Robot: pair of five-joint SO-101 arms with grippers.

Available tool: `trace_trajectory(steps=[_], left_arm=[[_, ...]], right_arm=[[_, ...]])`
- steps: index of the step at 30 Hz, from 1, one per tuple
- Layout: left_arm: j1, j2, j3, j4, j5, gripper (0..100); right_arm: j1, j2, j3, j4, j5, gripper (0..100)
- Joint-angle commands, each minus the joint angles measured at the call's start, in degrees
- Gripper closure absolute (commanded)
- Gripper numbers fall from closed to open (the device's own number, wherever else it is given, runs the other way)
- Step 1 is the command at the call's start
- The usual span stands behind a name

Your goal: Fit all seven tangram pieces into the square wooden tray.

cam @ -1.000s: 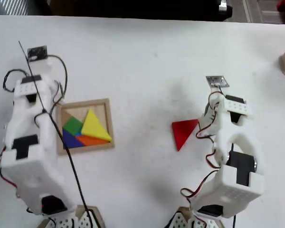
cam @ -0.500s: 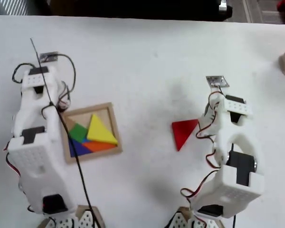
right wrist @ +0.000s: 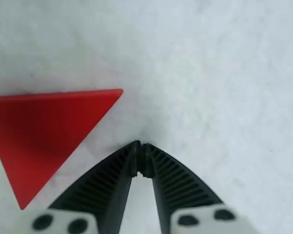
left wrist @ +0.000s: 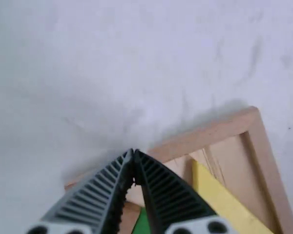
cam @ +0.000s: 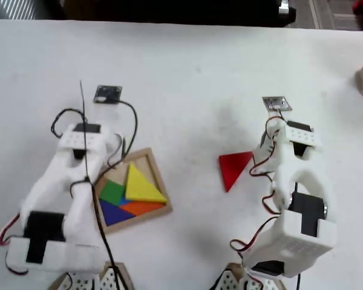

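1. The tray (cam: 161, 181) lies askew on the table (cam: 193, 72), in front of the left arm.
2. It holds a yellow triangle (cam: 140, 186), a green piece (cam: 113, 192), a blue piece (cam: 114, 212) and an orange piece (cam: 142, 207); part of its floor is bare.
3. The left gripper (left wrist: 134, 155) is clenched on nothing, with its tips at the tray's rim.
4. The red triangle (cam: 233, 167) lies flat on the table, well apart from the tray, beside the right arm.
5. The right gripper (right wrist: 139, 146) is clenched and empty, its tips just beside a corner of the red triangle.
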Motion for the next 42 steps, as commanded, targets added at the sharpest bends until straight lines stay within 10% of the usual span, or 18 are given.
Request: trace_trajectory(steps=[1,10,17,33,42], left_arm=[[-0.75,-9.54,2.20,-2.11,0.62,98],[-20.97,-14.46,3.25,-4.75,0.70,98],[-22.02,-8.31,2.81,-11.60,0.44,97],[-24.13,17.45,-23.30,2.46,0.70,97],[-23.87,17.45,-23.30,2.46,0.70,97]], right_arm=[[-0.48,-2.33,0.00,0.40,-0.26,98.1],[-0.66,-2.42,0.00,1.54,-0.18,98.1],[-1.63,-12.09,4.31,0.31,-2.99,98.1],[-45.23,-27.38,16.70,8.57,6.42,98.1],[-58.51,-26.77,13.63,9.01,-16.62,98.1]])
